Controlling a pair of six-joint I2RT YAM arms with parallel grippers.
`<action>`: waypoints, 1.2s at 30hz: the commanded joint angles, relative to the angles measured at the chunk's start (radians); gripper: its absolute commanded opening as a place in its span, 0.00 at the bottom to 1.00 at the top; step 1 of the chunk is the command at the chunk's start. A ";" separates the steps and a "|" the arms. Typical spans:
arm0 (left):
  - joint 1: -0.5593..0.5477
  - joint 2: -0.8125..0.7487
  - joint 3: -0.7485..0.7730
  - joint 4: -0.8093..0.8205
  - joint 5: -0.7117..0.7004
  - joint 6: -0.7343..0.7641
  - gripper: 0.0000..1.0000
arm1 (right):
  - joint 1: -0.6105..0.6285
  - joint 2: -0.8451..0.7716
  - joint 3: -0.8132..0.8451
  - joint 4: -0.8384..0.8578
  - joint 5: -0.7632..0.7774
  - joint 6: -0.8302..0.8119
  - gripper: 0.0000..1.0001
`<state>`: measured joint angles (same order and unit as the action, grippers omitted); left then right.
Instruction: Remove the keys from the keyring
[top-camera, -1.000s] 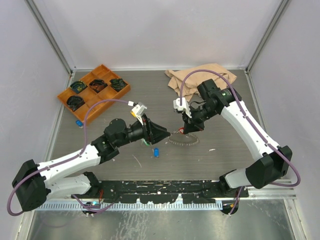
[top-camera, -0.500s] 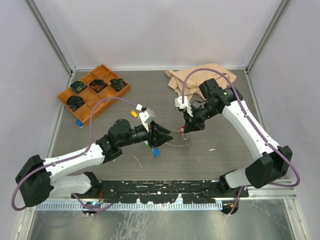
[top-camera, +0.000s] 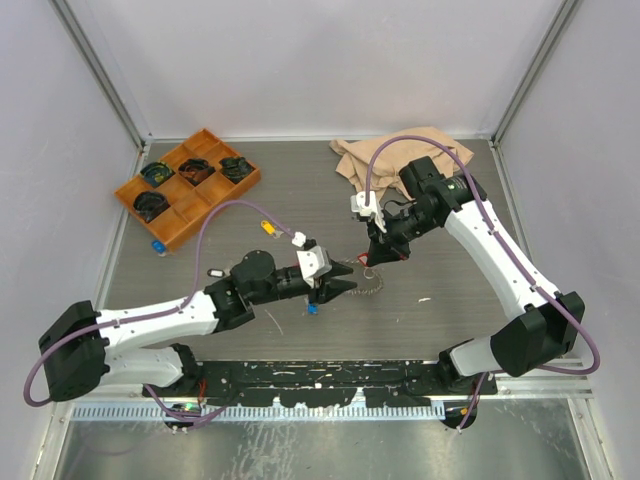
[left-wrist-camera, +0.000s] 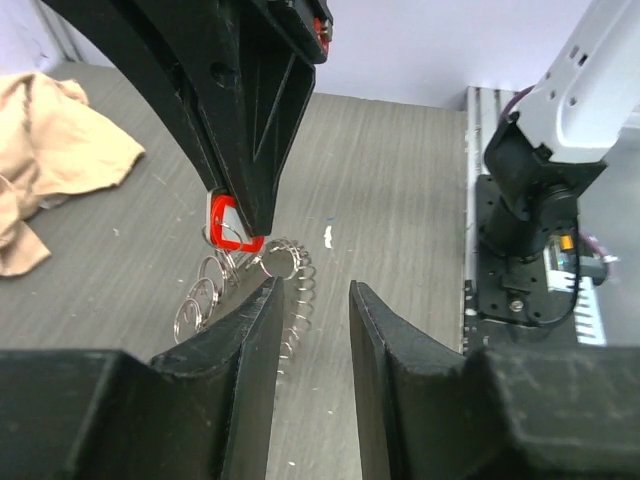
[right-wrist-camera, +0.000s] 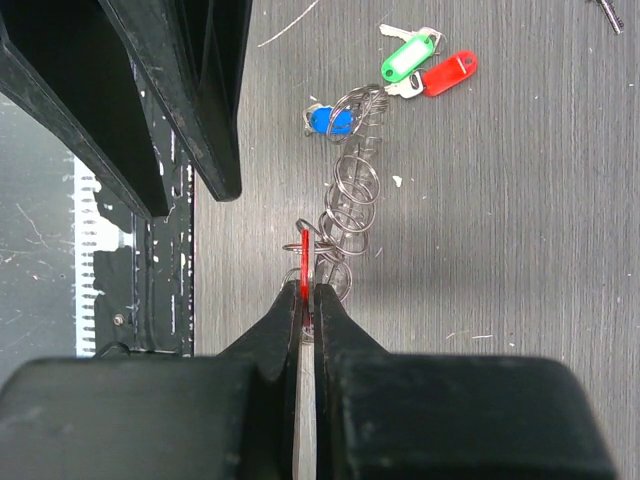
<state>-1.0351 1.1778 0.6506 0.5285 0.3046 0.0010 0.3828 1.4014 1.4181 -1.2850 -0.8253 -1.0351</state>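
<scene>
The keyring (right-wrist-camera: 350, 200) is a silvery chain of looped wire rings hanging from my right gripper, also seen in the left wrist view (left-wrist-camera: 250, 290) and the top view (top-camera: 368, 287). My right gripper (right-wrist-camera: 308, 290) is shut on a red key tag (right-wrist-camera: 303, 272) at the ring's near end; its white label shows in the left wrist view (left-wrist-camera: 228, 225). My left gripper (left-wrist-camera: 313, 290) is open and empty, just left of the ring (top-camera: 345, 284). A blue tag (right-wrist-camera: 330, 120), a green tag (right-wrist-camera: 408, 58) and a second red tag (right-wrist-camera: 448, 72) lie on the table below the ring.
An orange divided tray (top-camera: 225, 190) with dark coiled bundles stands at the back left. A tan cloth (top-camera: 400, 155) lies at the back right. A loose yellow tag (top-camera: 267, 227) and a blue tag (top-camera: 158, 244) lie on the table.
My left arm has swung right and lower, bringing its open jaws up to the keyring. My right gripper has kept its hold and barely moved.
</scene>
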 joint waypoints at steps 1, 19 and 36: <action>-0.017 0.006 0.023 0.096 -0.116 0.134 0.34 | -0.004 -0.013 0.033 0.004 -0.057 0.007 0.01; -0.027 0.082 0.060 0.144 -0.224 0.079 0.34 | -0.006 -0.010 0.028 0.004 -0.067 0.003 0.01; -0.042 0.143 0.094 0.140 -0.238 0.075 0.24 | -0.006 -0.010 0.028 0.003 -0.072 0.003 0.01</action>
<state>-1.0721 1.3216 0.6933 0.6098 0.0883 0.0685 0.3817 1.4014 1.4181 -1.2884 -0.8425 -1.0355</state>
